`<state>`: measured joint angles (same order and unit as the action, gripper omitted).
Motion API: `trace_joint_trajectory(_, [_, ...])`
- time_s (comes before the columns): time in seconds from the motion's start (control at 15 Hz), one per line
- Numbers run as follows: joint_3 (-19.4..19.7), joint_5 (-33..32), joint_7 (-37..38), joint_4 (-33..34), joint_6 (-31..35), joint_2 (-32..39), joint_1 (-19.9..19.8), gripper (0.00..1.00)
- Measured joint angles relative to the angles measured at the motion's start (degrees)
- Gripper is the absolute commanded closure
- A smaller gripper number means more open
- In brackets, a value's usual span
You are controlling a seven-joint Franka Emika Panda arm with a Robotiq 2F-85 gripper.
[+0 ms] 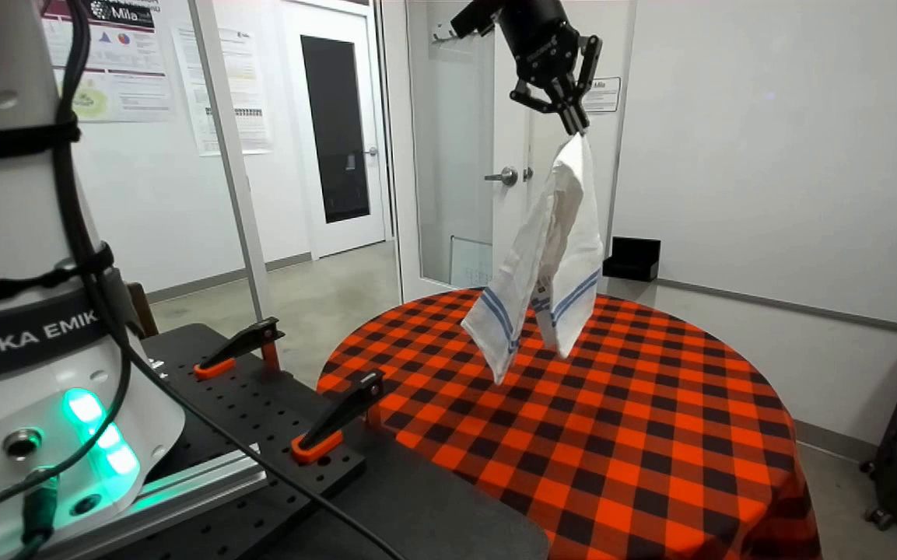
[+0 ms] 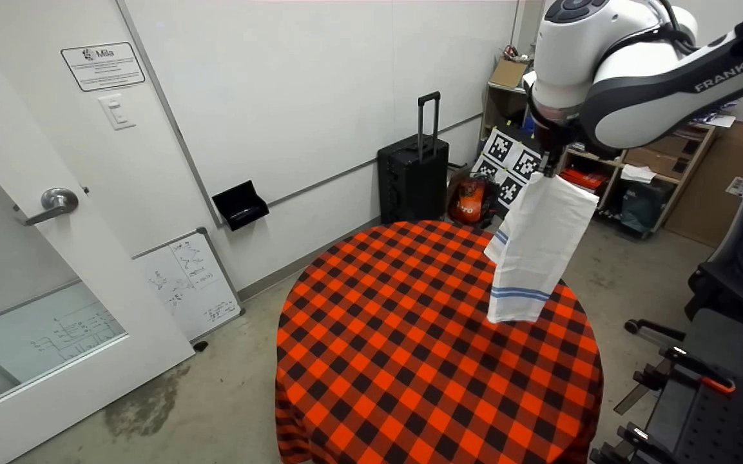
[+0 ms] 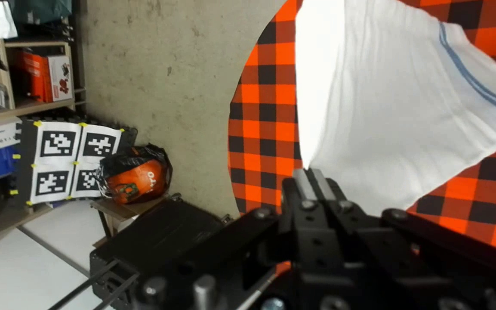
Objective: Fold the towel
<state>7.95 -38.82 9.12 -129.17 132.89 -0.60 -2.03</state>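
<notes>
1. The towel (image 2: 542, 238) hangs in the air above the round bench (image 2: 423, 341); the end effector (image 1: 576, 127) is clenched on its top, so the towel is held by one place only.
2. The towel hangs in two layers, and both lower ends (image 1: 571, 330) carry blue stripes (image 2: 519, 292). I judge that the step in hand is to lay it down folded in this way.
3. In the wrist view, an edge of the bench passes near the towel, with floor (image 3: 179, 64) beyond. It would be better to go inward from this edge before lowering, so that nothing falls outside.
4. In an exterior view the lower ends stand apart. One should descend slowly, because a thin towel can swing or twist. How high they are, I cannot tell.
5. When the lower ends touch, the end effector should go sideways while lowering, toward the opposite edge; otherwise the towel will probably fall into a heap.
6. Only when the top also rests on the bench, well inside every edge, should it be released.
</notes>
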Motion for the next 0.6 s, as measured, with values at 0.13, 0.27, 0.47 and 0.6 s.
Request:
trace_joint_trajectory(0.13, [0.0, 0.0, 2.9, 3.3, -1.7, 2.5, -1.0, 1.00])
trace_joint_trajectory(0.27, [0.1, 0.1, 5.4, 7.3, -3.6, 5.5, -1.9, 1.00])
trace_joint_trajectory(0.47, [0.5, 0.3, 8.8, 13.4, -6.5, 10.4, -2.6, 1.00])
trace_joint_trajectory(0.6, [0.9, 0.5, 10.5, 16.9, -8.1, 13.9, -2.7, 1.00])
